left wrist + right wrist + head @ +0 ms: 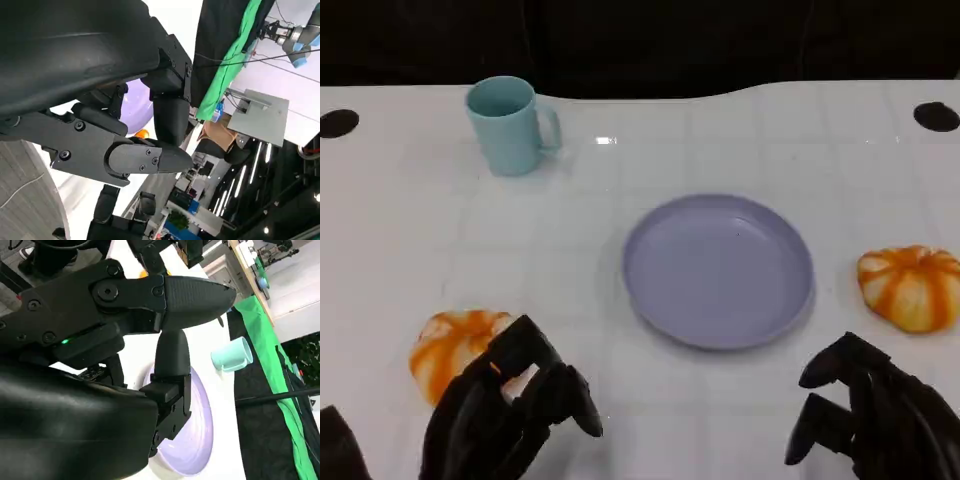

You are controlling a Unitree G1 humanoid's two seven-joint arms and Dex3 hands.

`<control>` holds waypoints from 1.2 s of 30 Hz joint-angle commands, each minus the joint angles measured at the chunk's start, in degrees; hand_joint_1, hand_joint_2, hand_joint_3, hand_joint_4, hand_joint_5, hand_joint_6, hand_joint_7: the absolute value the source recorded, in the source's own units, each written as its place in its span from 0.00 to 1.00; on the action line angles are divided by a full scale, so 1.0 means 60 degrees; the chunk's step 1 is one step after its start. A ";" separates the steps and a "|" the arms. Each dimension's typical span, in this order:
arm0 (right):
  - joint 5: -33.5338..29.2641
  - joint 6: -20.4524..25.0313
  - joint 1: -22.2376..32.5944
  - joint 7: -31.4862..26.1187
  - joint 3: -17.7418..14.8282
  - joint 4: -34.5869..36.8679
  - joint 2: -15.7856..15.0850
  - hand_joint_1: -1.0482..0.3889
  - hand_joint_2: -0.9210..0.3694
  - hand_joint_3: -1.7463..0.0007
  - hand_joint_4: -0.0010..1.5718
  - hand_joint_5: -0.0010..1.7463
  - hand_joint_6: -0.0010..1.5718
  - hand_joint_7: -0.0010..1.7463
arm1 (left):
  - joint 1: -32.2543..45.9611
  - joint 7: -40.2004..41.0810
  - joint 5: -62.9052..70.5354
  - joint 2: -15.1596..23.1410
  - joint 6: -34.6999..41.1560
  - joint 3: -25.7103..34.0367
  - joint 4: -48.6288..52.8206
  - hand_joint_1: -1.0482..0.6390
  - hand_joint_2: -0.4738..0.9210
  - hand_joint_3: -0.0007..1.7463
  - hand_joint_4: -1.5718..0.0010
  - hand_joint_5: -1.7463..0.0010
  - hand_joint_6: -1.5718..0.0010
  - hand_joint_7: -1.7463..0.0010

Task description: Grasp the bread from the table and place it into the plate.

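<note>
So the left hand point(510, 410) sits at the near left edge of the white tabletop point(620, 170), fingers loosely curled and nearly closed, nothing in them. It's hovering right by an orange-and-white striped bread point(455, 350), overlapping the near right side of it in the head view; can't tell whether any finger actually touches it. In the left wrist view the same hand point(125, 145) shows its fingers nearly closed and bare, with a sliver of purple plate point(137, 105) behind them.

The right hand point(875, 410) is down at the near right, fingers bent and nearly closed, holding nothing. The right wrist view agrees: the hand point(165, 340) has its fingers nearly closed with the plate point(195, 440) beyond it.

A second striped bread point(912, 287) lies off to the right, just beyond the right hand and a bit apart from the plate.

The lavender plate point(718, 270) is in the middle of the tabletop, between the two breads, bare.

Further back on the left stands a light teal mug point(510, 125), upright, handle facing right.
</note>
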 commanded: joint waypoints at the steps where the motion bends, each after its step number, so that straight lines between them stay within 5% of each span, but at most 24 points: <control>1: 0.0103 -0.0014 0.0008 -0.0028 -0.0051 -0.0127 -0.0039 0.36 0.00 0.74 0.39 1.00 0.26 0.96 | -0.0020 -0.0108 0.0054 0.0131 -0.0099 0.0061 -0.0072 0.29 1.00 0.19 0.54 0.00 0.68 0.01; 11: -0.0055 -0.0165 -0.0027 -0.0007 0.0013 -0.0094 -0.0072 0.37 0.00 0.72 0.40 1.00 0.26 0.96 | -0.0029 -0.0102 0.0463 0.0140 -0.0814 0.0017 -0.0165 0.28 1.00 0.21 0.58 0.00 0.67 0.07; 14: -0.0023 -0.0013 0.0008 -0.0100 0.0036 -0.0198 -0.0029 0.36 0.00 0.72 0.40 1.00 0.27 0.96 | -0.0027 0.0068 0.0752 0.0146 -0.1118 0.0031 -0.0289 0.26 1.00 0.19 0.61 0.00 0.64 0.19; 25: 0.0040 -0.0017 0.0034 -0.0087 0.0091 -0.0234 -0.0027 0.36 0.00 0.72 0.41 1.00 0.26 0.97 | -0.0509 0.0448 0.2804 0.1266 -0.2621 0.0067 -0.0462 0.27 1.00 0.15 0.65 0.26 0.55 0.66; 30: 0.0036 -0.0024 0.0038 -0.0103 0.0094 -0.0243 -0.0017 0.36 0.00 0.72 0.40 1.00 0.26 0.97 | -0.0473 0.0795 0.3679 0.1695 -0.2791 0.0041 -0.0879 0.27 1.00 0.15 0.65 0.28 0.54 0.70; 31: 0.0033 -0.0032 0.0041 -0.0112 0.0095 -0.0246 -0.0009 0.36 0.00 0.72 0.40 1.00 0.26 0.97 | -0.0439 0.0992 0.4278 0.1952 -0.2864 0.0061 -0.1196 0.30 1.00 0.11 0.68 0.40 0.57 0.80; 36: 0.0006 -0.0038 0.0031 -0.0162 0.0105 -0.0244 -0.0004 0.36 0.00 0.72 0.40 1.00 0.26 0.97 | -0.0344 0.1924 0.6620 0.2829 -0.3146 0.0072 -0.2151 0.31 1.00 0.06 0.70 0.65 0.59 0.97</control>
